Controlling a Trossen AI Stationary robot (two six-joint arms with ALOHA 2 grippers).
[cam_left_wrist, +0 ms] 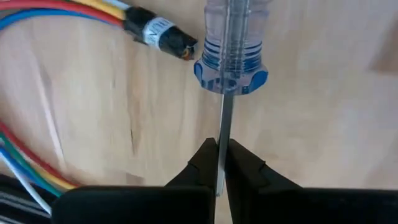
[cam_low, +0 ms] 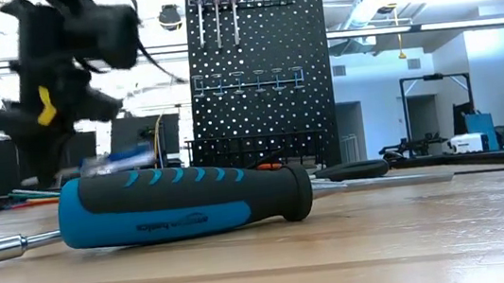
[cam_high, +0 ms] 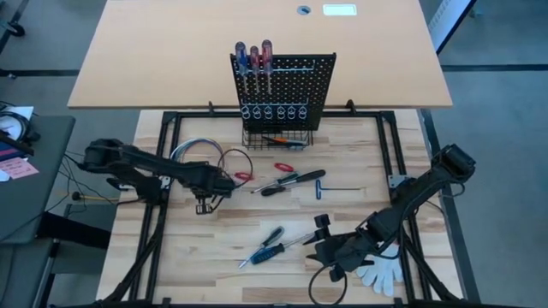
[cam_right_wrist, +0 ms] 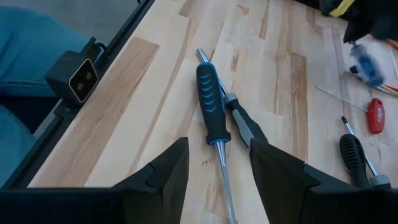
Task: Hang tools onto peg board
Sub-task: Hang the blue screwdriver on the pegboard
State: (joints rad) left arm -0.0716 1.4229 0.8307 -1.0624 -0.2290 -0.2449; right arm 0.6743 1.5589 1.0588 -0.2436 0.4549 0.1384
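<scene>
Peg board (cam_high: 304, 81): 3 screwdrivers hung; left fingers (cam_left_wrist: 221, 163) pinch clear-handled screwdriver (cam_left_wrist: 231, 46); right fingers (cam_right_wrist: 217, 163) apart

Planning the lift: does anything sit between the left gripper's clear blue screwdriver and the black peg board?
Yes. Left gripper pinches the clear blue-ringed screwdriver by its shaft; a coil of coloured cables lies between it and the black perforated peg board.

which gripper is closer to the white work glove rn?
Right. The right gripper hangs open beside the white work glove at the table's near right; the left gripper, shut on a clear-handled screwdriver, is far across, mid-left.
</scene>
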